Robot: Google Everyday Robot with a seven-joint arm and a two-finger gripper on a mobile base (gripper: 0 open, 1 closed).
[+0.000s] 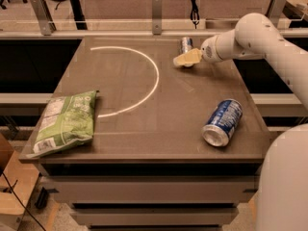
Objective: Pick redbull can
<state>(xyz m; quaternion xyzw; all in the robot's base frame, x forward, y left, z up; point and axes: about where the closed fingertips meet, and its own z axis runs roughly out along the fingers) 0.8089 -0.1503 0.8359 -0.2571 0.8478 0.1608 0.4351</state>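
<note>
Redbull can (186, 44) lies on its side at the far edge of the bench (144, 134). Gripper (182, 60) sits just in front of it; cannot tell whether open or closed. Blue can (222, 121) lies on its side, near right.

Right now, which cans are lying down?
The fat blue can at the front. The slim redbull can lies on its side too, at the back, right behind the gripper.

The end effector (183, 59), over the far right of the table (144, 138), hides part of the redbull can (186, 43). The arm (262, 35) runs off the right edge. Lettering on the blue can (223, 120) is too blurred to read.
</note>
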